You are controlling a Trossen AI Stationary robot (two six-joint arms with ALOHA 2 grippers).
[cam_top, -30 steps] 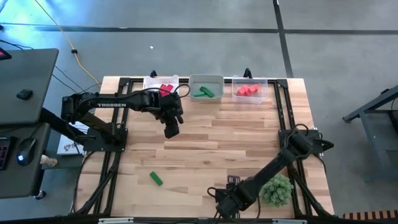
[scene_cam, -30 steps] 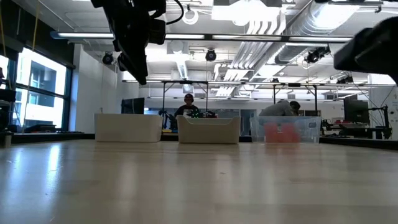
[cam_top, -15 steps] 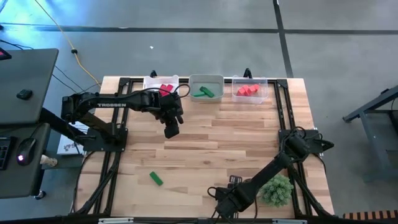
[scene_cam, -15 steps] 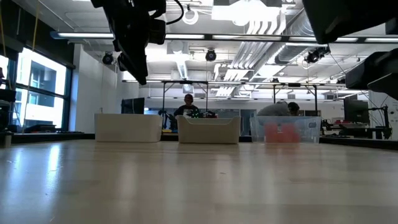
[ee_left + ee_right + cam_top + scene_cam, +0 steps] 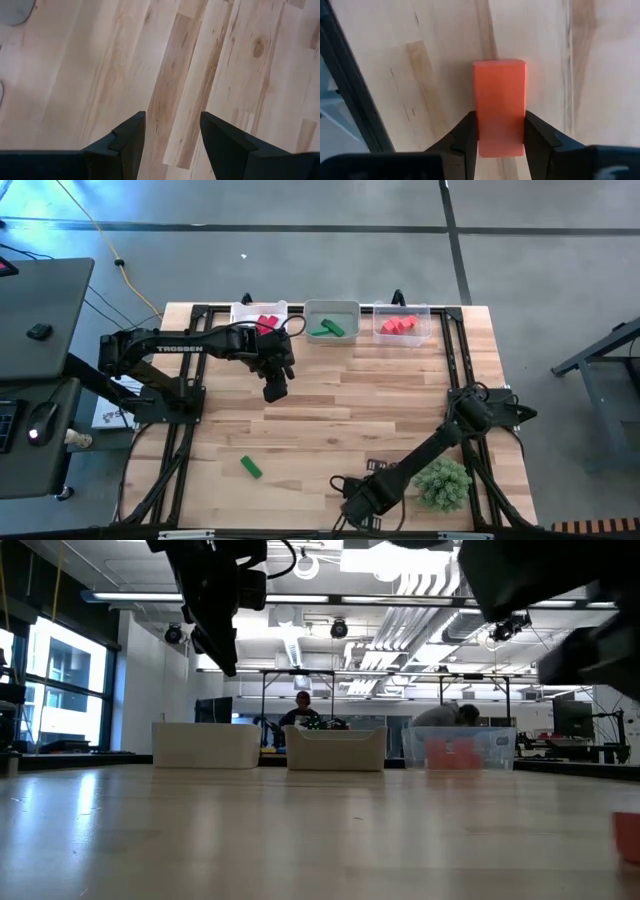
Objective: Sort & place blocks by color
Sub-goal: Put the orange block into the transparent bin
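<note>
My right jaws [image 5: 500, 131] had closed on the coral block [image 5: 499, 105] at the counter [image 5: 340, 420] edge, just beside the plant [image 5: 443, 483]. Left jaws [image 5: 171, 131] hung open and empty, well apart from the plant. Green block [image 5: 250, 467] lay on the counter, well to the left of the plant.

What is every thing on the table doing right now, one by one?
Right gripper: at the table's near edge, shut on the coral block.
Coral block: squeezed between the right fingers.
Left gripper: open, empty, above bare wood.
Green block: lying loose on the table.
Three bins: standing at the far edge with red, green and coral blocks inside.
Plant: beside the right arm.
</note>
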